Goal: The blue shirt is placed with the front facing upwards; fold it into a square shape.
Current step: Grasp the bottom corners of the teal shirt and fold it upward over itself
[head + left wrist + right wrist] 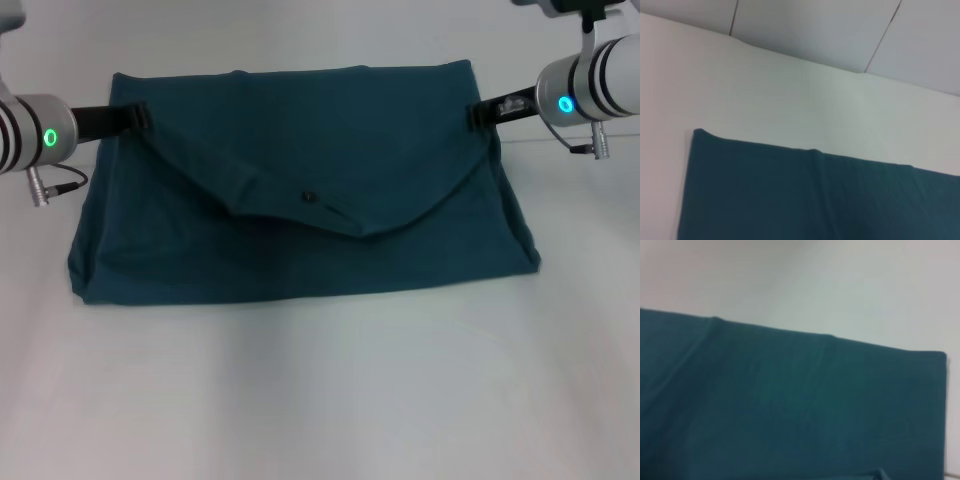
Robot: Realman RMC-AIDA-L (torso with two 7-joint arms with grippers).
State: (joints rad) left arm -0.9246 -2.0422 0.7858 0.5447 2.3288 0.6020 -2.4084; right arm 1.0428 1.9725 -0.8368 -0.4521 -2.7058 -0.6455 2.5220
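The blue shirt (300, 240) lies spread wide across the white table (320, 400). Its upper part is turned over onto the body as a curved flap, and the neckline with a small dark label (309, 197) sits at the flap's low middle. My left gripper (136, 118) pinches the flap's left end just short of the shirt's far left corner. My right gripper (481, 113) pinches the flap's right end just short of the far right corner. Both wrist views show teal cloth, the shirt (815, 195) (790, 405), against the table, with no fingers in them.
White tabletop (320, 400) stretches in front of the shirt and on both sides of it. A pale wall with panel seams (880, 40) rises behind the table's far edge.
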